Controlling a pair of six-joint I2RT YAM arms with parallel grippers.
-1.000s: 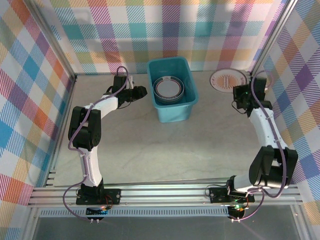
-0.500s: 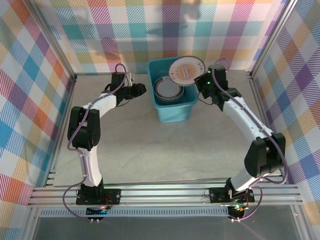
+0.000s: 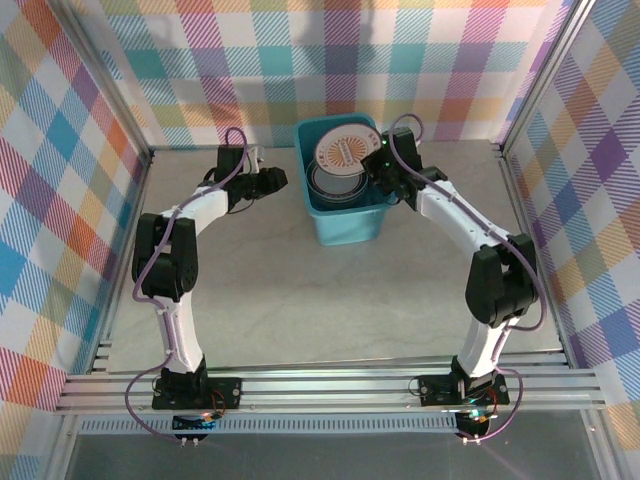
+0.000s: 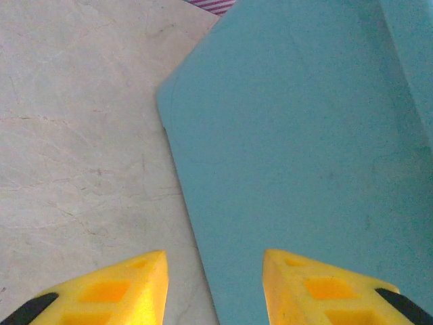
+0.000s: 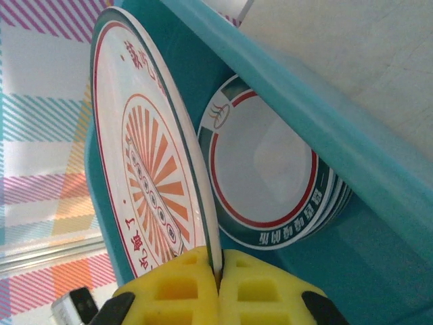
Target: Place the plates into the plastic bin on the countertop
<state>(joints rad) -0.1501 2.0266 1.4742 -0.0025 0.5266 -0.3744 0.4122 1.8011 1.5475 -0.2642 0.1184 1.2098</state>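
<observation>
The teal plastic bin [image 3: 350, 228] stands at the back middle of the countertop [image 3: 300, 290]. A stack of plates [image 3: 335, 186] with dark teal and red rims lies inside it [image 5: 267, 176]. My right gripper [image 3: 376, 164] is shut on the rim of a white plate with an orange sunburst centre [image 3: 343, 152], tilted on edge over the bin's back part. In the right wrist view that plate [image 5: 145, 156] runs up from my gripper [image 5: 218, 271], beside the bin's rim [image 5: 325, 128]. My left gripper [image 3: 284, 182] stands open and holds nothing, just left of the bin's outer wall [image 4: 304, 135].
Plaid walls and aluminium rails [image 3: 320, 385] frame the countertop. Bare marbled surface [image 4: 81, 122] lies under the left gripper [image 4: 215, 284] and across the front of the countertop.
My right arm has swung left, carrying the sunburst plate from the back right corner of the countertop to over the bin. The left arm has hardly moved.
</observation>
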